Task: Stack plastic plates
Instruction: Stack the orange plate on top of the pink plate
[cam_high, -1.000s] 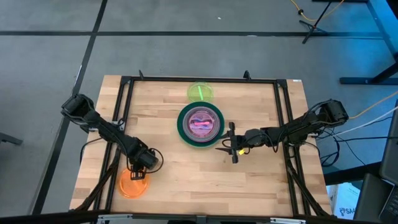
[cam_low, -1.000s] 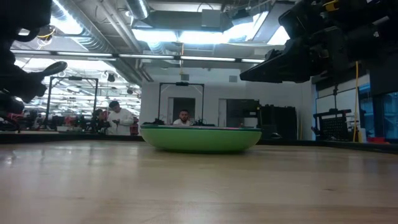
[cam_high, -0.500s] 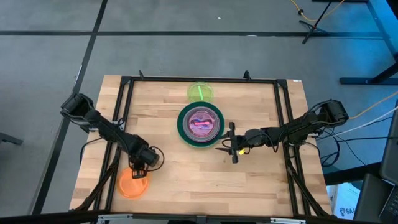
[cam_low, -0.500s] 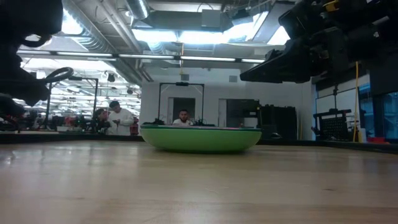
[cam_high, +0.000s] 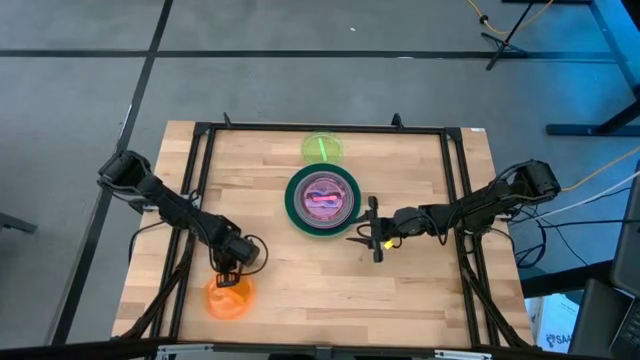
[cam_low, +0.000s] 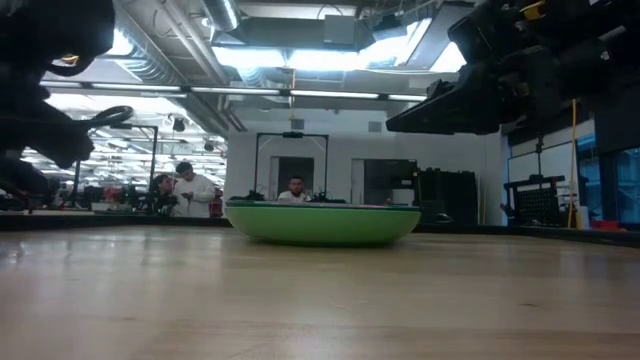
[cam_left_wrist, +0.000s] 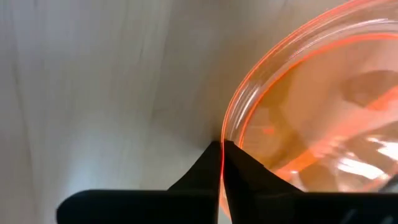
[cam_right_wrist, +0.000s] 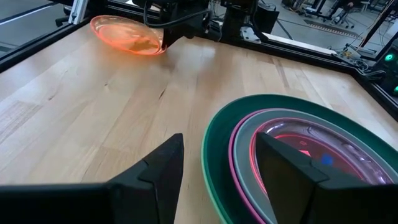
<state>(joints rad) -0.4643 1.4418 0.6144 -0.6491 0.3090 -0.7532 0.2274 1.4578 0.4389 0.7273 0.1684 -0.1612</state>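
Observation:
A small translucent orange plate (cam_high: 228, 297) is at the table's near left, held by my left gripper (cam_high: 233, 273), which is shut on its rim. It also shows in the right wrist view (cam_right_wrist: 126, 35), tilted. The stack (cam_high: 322, 199) sits at the table's centre: a dark green plate with magenta and grey-teal plates and small red and blue ones inside. In the low view its underside shows light green (cam_low: 322, 223). A lime plate (cam_high: 322, 147) lies flat behind the stack. My right gripper (cam_right_wrist: 224, 180) is open and empty just right of the stack. My left gripper pinches the orange plate's rim (cam_left_wrist: 225, 138) between its two fingers, one on the inner side and one on the outer. The fingers come from above, slanting down. The plate sits tilted below the fingers. Whether its far edge rests on the table I cannot tell.
A black metal frame (cam_high: 320, 128) runs round the wooden table top. Bare wood lies between the orange plate and the stack and along the near edge. People and shelving show in the room beyond the table (cam_low: 190, 185).
My left gripper has moved a little toward the table's right edge with the orange plate. The plate has shifted the same way and has tipped from lying flat to tilted. My right arm has kept still.

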